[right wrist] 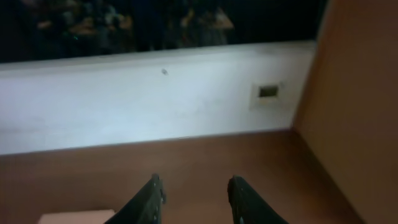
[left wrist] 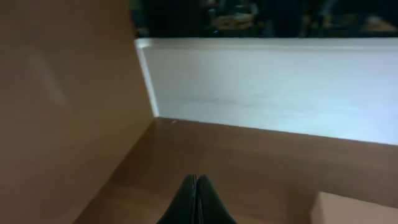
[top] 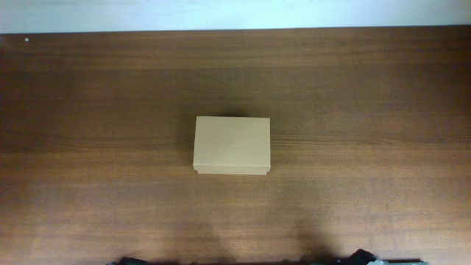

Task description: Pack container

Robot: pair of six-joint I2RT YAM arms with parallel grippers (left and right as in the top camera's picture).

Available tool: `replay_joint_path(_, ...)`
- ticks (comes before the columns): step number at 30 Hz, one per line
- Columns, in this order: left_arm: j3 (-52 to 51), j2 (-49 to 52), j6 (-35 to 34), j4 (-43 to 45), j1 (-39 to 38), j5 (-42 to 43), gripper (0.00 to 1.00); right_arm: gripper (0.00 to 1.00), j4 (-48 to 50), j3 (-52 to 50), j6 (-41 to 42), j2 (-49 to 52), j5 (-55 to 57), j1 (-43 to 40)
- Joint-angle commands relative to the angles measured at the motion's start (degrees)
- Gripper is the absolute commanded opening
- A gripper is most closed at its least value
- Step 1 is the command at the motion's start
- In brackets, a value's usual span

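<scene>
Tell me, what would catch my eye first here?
A closed tan cardboard box sits in the middle of the dark wooden table. In the wrist views, the left jaws are pressed shut and the right jaws stand apart, both empty, with only a corner of the box showing beside them.

Matte black throughout
Left pincer (left wrist: 196, 182) has slim, tapered black fingers (left wrist: 186, 205); right pincer (right wrist: 196, 186) has the same slim, tapered ones.
</scene>
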Motion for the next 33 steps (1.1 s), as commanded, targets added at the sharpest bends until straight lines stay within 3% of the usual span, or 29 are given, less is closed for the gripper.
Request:
replay_joint_path(1, 0.0, -1.3, -4.5, -1.6, -0.2, -7.5, 0.02, 0.35, -0.4, -9.6, 5.5, -4.9, 5.0, -0.9)
replay_joint_path(11, -4.4, -8.2, -10.0, -5.9, -0.3, -15.2, 0.02, 0.35, -0.4, -33.6, 6.2, -19.5, 2.3, -18.9)
replay_joint_path(16, -13.3, -16.1, -13.1, -8.0, -0.3, -18.1, 0.05, 0.36, -0.4, -37.8, 3.9, -24.3, -4.2, -25.7)
replay_joint_path(20, -21.7, -22.9, -17.5, -10.1, -0.3, -20.7, 0.14, 0.36, -0.4, -39.0, 2.4, -26.4, -8.7, -28.8)
replay_joint_path(25, -29.3, -29.7, -17.6, -9.9, -0.3, -20.8, 0.23, 0.36, -0.4, -40.1, 2.4, -27.5, -10.8, -31.7)
replay_joint_path(27, -31.0, -31.3, -18.4, -10.2, -0.3, -20.7, 0.38, 0.5, -0.4, -40.2, 2.4, -27.5, -10.8, -31.7)
replay_joint_path(28, -31.6, -31.6, -18.4, -10.5, -0.3, -20.7, 0.53, 0.57, -0.4, -40.1, 2.4, -27.5, -10.8, -31.7)
replay_joint_path(29, -31.8, -31.7, -18.4, -10.6, -0.3, -20.7, 0.62, 0.62, -0.4, -40.1, 2.4, -27.5, -10.8, -31.7)
replay_joint_path(31, -31.8, -31.7, -18.4, -10.6, -0.3, -20.7, 0.99, 0.79, -0.4, -40.2, 2.5, -27.5, -10.8, -31.7)
replay_joint_path(33, -31.8, -31.7, -18.4, -10.8, -0.3, -20.7, 0.99, 0.99, -0.4, -40.1, 2.4, -27.5, -10.8, -31.7)
